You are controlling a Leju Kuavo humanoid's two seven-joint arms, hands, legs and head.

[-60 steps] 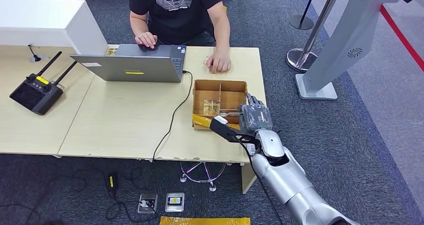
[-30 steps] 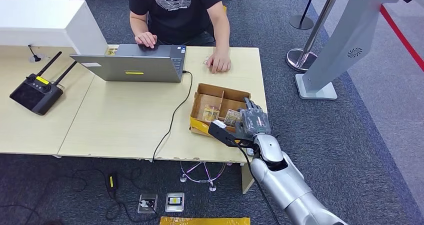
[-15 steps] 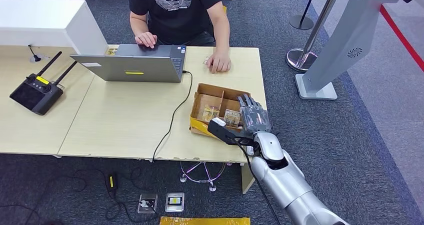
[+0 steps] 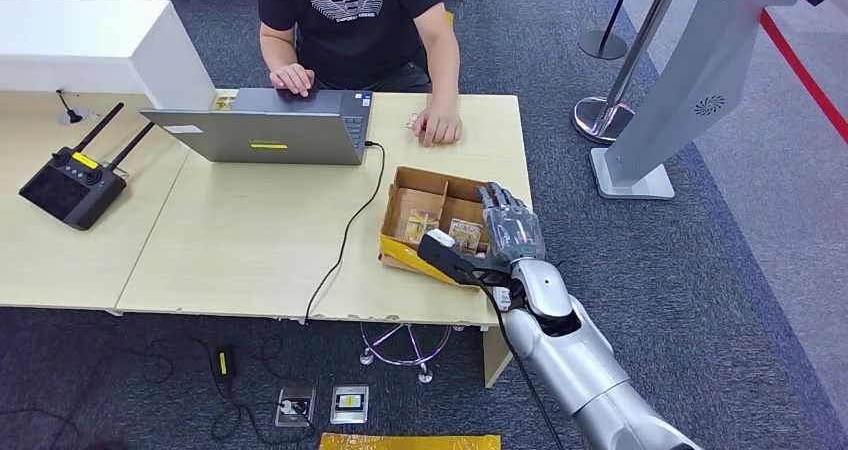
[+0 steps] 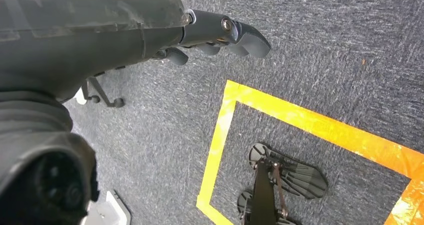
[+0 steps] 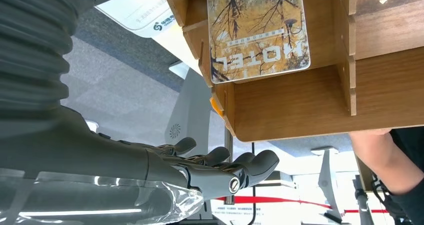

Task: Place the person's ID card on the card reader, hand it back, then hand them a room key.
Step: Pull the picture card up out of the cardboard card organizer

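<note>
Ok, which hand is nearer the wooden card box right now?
Right. The right hand is at the wooden card box's near right corner; the left hand hangs over the carpet beside the yellow floor tape.

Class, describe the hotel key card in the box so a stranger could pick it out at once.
Start at the pale wooden table and go to the brown cardboard box near its right end, beside the robot's right hand. Inside, in one compartment, lies the key card. It alone shows autumn trees and the word HOTEL.
</note>
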